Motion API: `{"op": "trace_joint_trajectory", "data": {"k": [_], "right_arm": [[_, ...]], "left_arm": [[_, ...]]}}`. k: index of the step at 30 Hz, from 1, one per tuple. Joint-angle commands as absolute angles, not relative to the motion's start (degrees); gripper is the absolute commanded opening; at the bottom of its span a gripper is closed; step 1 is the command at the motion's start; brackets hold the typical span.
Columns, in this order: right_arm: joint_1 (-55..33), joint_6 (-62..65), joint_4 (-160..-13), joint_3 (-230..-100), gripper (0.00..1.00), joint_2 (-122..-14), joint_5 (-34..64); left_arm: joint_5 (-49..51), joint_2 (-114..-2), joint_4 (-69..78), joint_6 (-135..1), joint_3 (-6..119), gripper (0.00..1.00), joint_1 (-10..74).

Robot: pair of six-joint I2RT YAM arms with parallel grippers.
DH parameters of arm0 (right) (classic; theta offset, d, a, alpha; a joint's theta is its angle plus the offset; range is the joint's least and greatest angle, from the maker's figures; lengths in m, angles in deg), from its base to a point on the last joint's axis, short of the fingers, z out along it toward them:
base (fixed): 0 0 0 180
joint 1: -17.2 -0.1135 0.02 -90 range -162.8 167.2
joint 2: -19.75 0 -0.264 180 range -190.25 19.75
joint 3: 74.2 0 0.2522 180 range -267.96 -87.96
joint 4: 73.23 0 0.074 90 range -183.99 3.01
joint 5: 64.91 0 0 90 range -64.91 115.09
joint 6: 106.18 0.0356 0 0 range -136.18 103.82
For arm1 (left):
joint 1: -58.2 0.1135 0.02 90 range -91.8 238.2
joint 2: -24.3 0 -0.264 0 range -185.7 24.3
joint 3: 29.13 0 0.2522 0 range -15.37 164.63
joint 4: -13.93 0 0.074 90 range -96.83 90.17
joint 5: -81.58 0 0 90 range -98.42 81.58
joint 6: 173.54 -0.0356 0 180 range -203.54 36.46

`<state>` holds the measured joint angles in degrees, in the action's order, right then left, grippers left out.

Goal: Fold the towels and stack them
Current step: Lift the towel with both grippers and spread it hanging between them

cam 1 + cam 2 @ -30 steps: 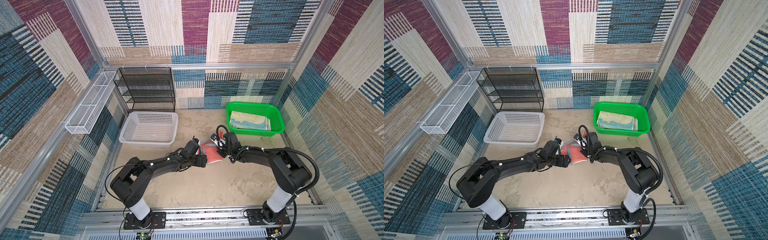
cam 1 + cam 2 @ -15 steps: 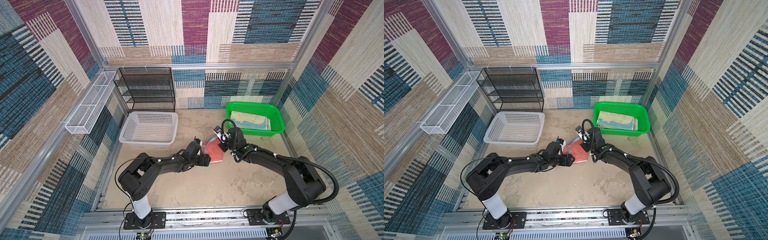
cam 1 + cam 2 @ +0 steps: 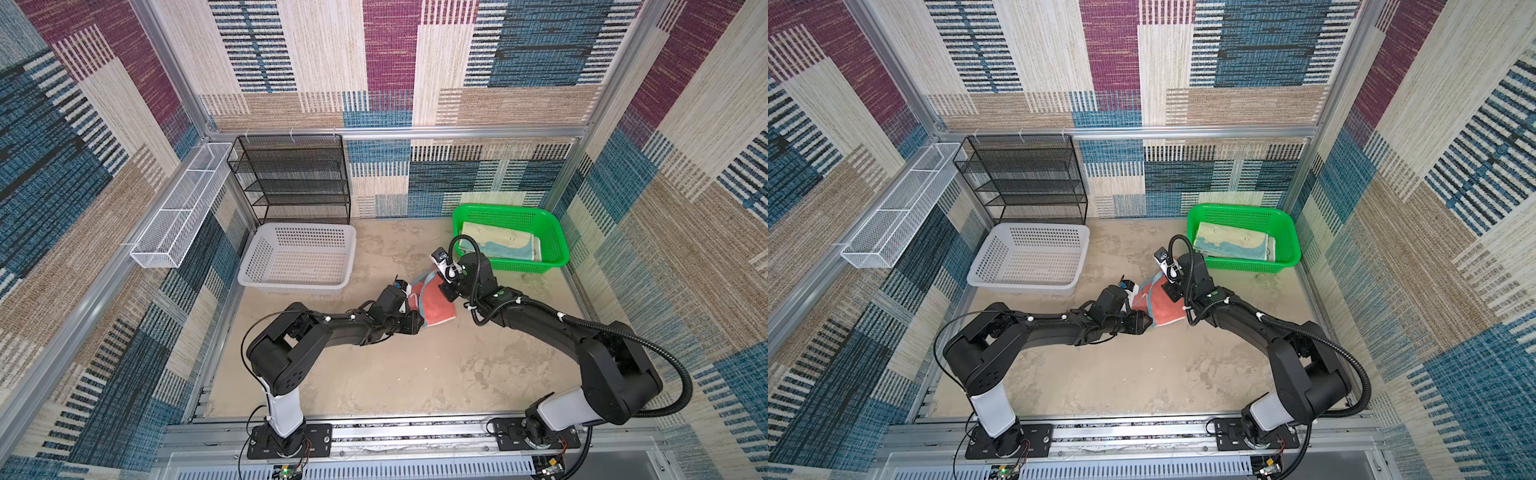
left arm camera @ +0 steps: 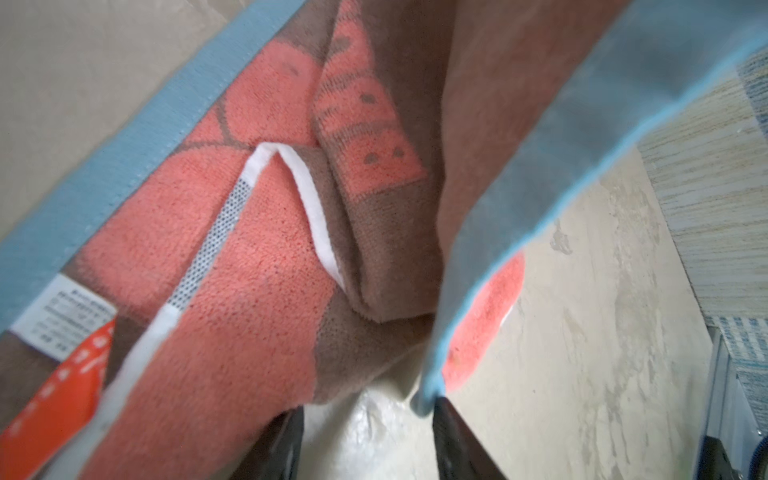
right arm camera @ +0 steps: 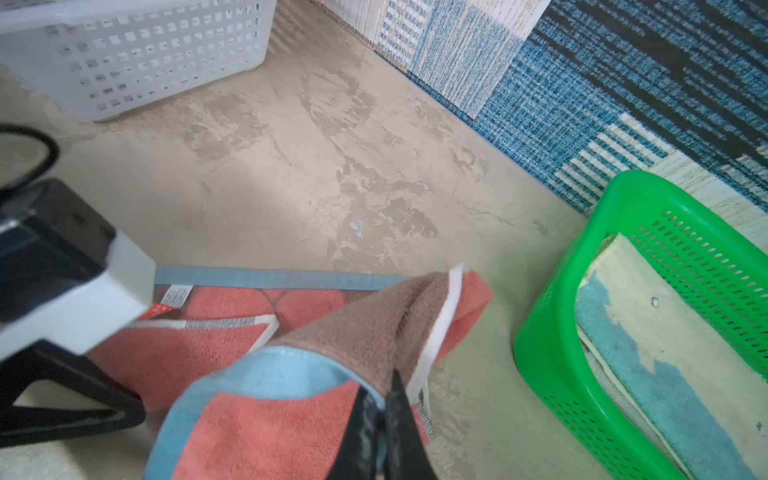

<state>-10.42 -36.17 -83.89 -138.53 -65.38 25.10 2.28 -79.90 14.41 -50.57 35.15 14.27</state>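
The right hand (image 5: pixel 384 409) is pinched shut on the brown and red towel (image 5: pixel 216 336), holding one corner above the desk (image 5: pixel 291 187). The left hand (image 4: pixel 368 409) has its jaws apart beside the towel's blue edge and grips nothing.

The brown towel (image 4: pixel 257 270) is matt looped terry cloth, fuzzy in its salmon patches. It is edged with a smoother flat-woven blue hem and carries a thin printed label (image 4: pixel 62 316), perhaps fabric, perhaps paper, too blurred to tell. The folded towel (image 5: pixel 648 332) is the same napped cloth, the green basket (image 5: pixel 552 299) is glossy perforated plastic, and the white basket (image 5: pixel 145 54) is a duller perforated plastic. The floor (image 5: pixel 332 166) is smooth, mottled and stone-like with a faint sheen, the walls (image 5: pixel 623 83) are coarse woven textile, the rack (image 3: pixel 291 183) is black-coated metal mesh, and the frame rail (image 3: pixel 395 133) is bare satin metal.
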Motion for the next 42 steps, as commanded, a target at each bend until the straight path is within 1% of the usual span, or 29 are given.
{"op": "trace_joint_trajectory", "data": {"k": [1, 2, 5, 7, 13, 20, 23, 28, 31, 32, 33, 37, 40, 42], "right_arm": [[-10.4, -35.1, -83.4, -138.9, 0.0, -64.7, 25.1], [-10.3, -35.0, -83.4, -139.0, 0.0, -64.6, 25.1], [-10.4, -35.1, -83.5, -139.1, 0.0, -64.6, 25.0], [-10.4, -35.0, -83.5, -139.2, 0.0, -64.6, 25.0], [-10.4, -34.7, -83.2, -139.4, 0.0, -64.0, 23.9], [-10.3, -34.3, -83.4, -140.0, 0.0, -63.2, 22.9], [-10.3, -34.2, -83.2, -140.2, 0.0, -63.0, 22.6], [-10.0, -33.8, -83.4, -141.0, 0.0, -63.0, 23.4], [-9.7, -33.1, -83.1, -141.2, 0.0, -62.8, 23.5], [-9.5, -32.8, -83.1, -141.3, 0.0, -62.8, 23.8], [-9.4, -32.3, -83.1, -141.6, 0.0, -62.8, 24.3], [-8.5, -29.6, -84.2, -142.9, 0.0, -62.4, 26.5], [-7.3, -27.3, -85.1, -144.1, 0.0, -61.1, 28.3], [-6.6, -25.9, -85.9, -145.4, 0.0, -60.1, 29.6]], "left_arm": [[2.3, -78.5, 13.5, -49.7, 34.8, 0.57, 13.7], [1.5, -77.7, 13.7, -49.8, 34.5, 0.59, 13.5], [-0.9, -75.0, 14.0, -50.5, 33.2, 0.74, 12.9], [-2.4, -73.2, 14.3, -51.0, 32.3, 0.81, 12.5], [-5.9, -71.8, 15.8, -53.2, 32.1, 0.82, 11.3], [-4.5, -77.4, 17.7, -54.4, 37.0, 0.76, 10.6], [-4.0, -80.3, 17.7, -54.4, 38.7, 0.67, 10.5], [-3.0, -81.9, 17.7, -54.1, 39.0, 0.42, 10.2], [-4.0, -81.1, 17.5, -54.1, 38.3, 0.14, 10.1], [-4.6, -80.5, 17.2, -54.2, 38.1, 0.04, 10.1], [-5.4, -79.7, 16.5, -54.2, 38.0, 0.0, 10.2], [-11.5, -75.1, 9.7, -54.8, 38.6, 0.0, 10.2], [-18.1, -70.3, -4.5, -57.0, 44.3, 0.0, 10.3], [-23.5, -67.7, -16.0, -59.6, 51.5, 0.0, 10.4]]}}
